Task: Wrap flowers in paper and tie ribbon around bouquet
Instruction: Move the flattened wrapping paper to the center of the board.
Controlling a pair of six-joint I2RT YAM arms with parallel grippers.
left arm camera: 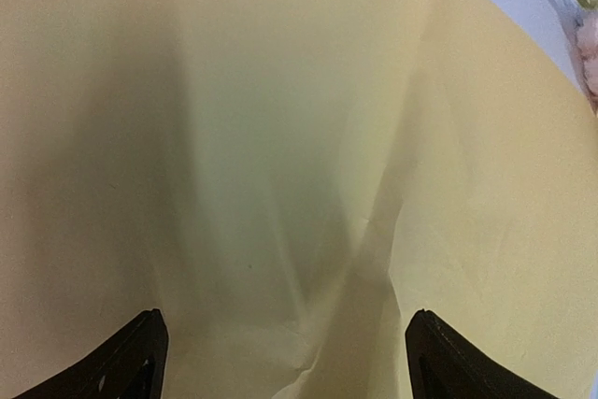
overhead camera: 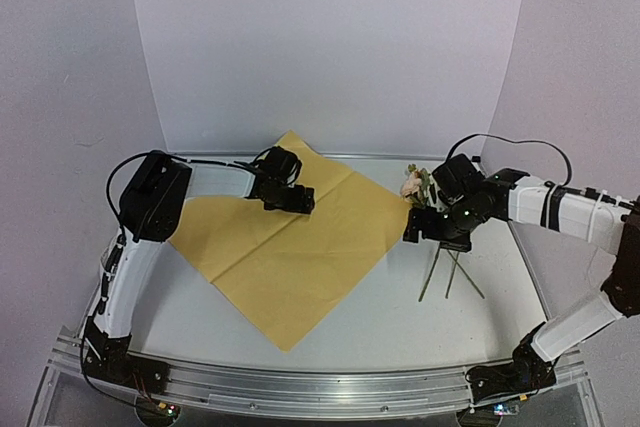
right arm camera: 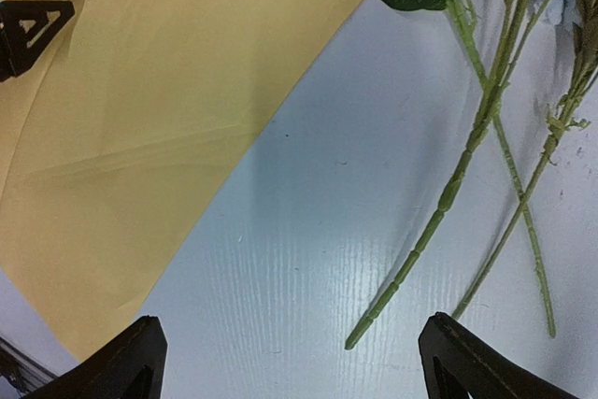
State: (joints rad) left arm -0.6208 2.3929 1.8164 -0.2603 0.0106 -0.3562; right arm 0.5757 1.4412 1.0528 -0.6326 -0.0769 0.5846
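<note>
Right hand (right arm camera: 288, 348) gapes over flowers (right arm camera: 478, 126) lying beside paper (right arm camera: 168, 109).

I count one sheet of paper (overhead camera: 290, 247), one bunch of flowers (overhead camera: 413, 185) with three stems (right arm camera: 448, 193) that I can make out, and two arms, the left arm (overhead camera: 150, 207) and the right arm (overhead camera: 560, 209), on one table (overhead camera: 400, 347).

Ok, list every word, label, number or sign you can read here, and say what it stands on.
None can be read: the paper, the flowers, the table, the left gripper and the right gripper bear no text.
The triangle on the left gripper in the right wrist view looks like a cutout, not a letter.
</note>
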